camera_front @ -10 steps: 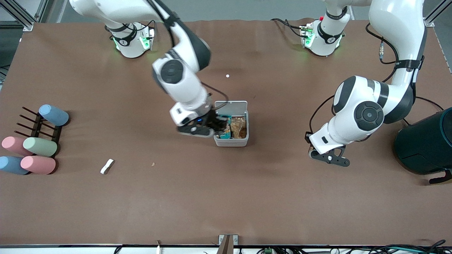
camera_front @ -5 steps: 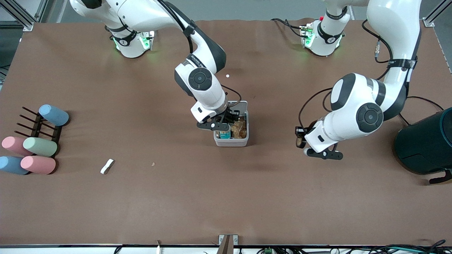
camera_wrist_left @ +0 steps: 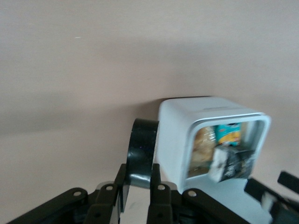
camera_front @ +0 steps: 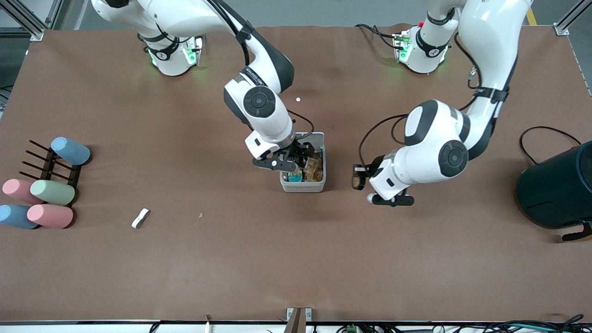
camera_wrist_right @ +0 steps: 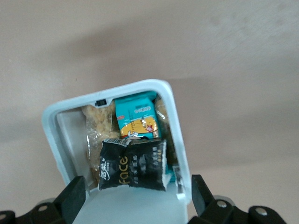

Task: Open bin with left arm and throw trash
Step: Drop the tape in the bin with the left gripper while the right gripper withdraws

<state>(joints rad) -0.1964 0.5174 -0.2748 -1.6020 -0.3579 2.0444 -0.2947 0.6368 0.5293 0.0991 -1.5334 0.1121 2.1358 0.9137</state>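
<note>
A small white-grey plastic box with rounded corners sits mid-table on the brown matte cover. The right gripper (camera_front: 296, 159) hangs right over the opening, black fingers spread wide apart with nothing between them. The right wrist view looks straight down into the box: a crumpled black wrapper (camera_wrist_right: 133, 164) with white print lies on top, a teal packet (camera_wrist_right: 137, 119) and clear bags of brownish snacks beneath it. From the front those contents are half hidden under the gripper. The left gripper (camera_front: 365, 185) hovers over the table just beside the box, toward the left arm's end, and its wrist view shows the fingers pinched on a small glossy black tape-like roll (camera_wrist_left: 141, 152), something barely readable from the front. A short white oblong piece (camera_front: 140, 218) lies on the table nearer the front camera, toward the right arm's end, near pastel cylinders (camera_front: 51, 192) by a black rack (camera_front: 46, 164). The bin, a large dark teal cylinder (camera_front: 557, 189), stands at the left arm's end.
</note>
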